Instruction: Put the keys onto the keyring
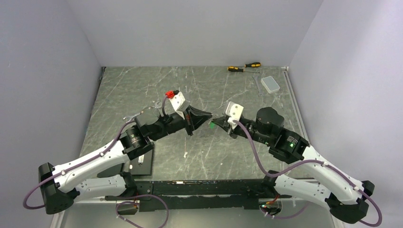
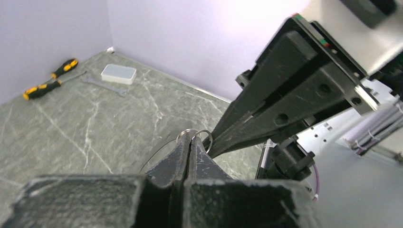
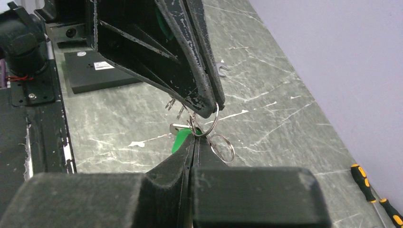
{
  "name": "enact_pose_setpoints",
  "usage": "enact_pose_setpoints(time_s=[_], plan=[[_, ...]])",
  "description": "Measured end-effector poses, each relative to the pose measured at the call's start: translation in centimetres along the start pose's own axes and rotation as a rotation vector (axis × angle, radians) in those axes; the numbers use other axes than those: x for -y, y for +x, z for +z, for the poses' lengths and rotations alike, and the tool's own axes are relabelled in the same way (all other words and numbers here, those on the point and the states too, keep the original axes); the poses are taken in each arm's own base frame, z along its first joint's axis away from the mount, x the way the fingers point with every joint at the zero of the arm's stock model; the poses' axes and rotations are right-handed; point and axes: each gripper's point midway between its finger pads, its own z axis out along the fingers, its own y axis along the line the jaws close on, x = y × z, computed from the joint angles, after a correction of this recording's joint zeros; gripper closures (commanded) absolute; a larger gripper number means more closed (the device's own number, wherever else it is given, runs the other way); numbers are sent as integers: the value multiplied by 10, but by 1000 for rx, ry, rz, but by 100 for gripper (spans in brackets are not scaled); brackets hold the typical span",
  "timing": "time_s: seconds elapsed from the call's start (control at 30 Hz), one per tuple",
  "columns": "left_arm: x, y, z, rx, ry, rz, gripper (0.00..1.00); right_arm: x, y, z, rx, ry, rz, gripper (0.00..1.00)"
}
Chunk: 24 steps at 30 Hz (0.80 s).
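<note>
Above a grey-green marbled table (image 1: 142, 90), two arms meet tip to tip: the left gripper (image 2: 192, 138) pinched tight on the silver keyring (image 2: 202, 130), the right gripper (image 3: 193, 138) clamped, apparently, on the green-headed key (image 3: 179, 140).

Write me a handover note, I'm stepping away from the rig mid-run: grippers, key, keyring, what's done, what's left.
Left gripper: shut on the keyring, held above the table.
Right gripper: shut on the green-headed key, tip to tip with the left.
Done: both lifted, tips meeting.
Left: thread the key onto the ring; whether that has started cannot be told.
</note>
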Motion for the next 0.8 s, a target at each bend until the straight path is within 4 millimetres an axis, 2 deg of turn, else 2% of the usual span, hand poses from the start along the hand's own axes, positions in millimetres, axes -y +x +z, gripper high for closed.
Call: enact_pose_setpoints(time_s=[0.17, 0.43, 0.8], plan=[[18, -8, -6, 21, 109, 72, 100, -4, -9, -7, 34, -15, 7, 100], [41, -12, -19, 27, 250, 167, 100, -23, -18, -11, 51, -118, 45, 100], [60, 9, -34, -72, 397, 261, 100, -56, -8, -23, -8, -289, 112, 100]])
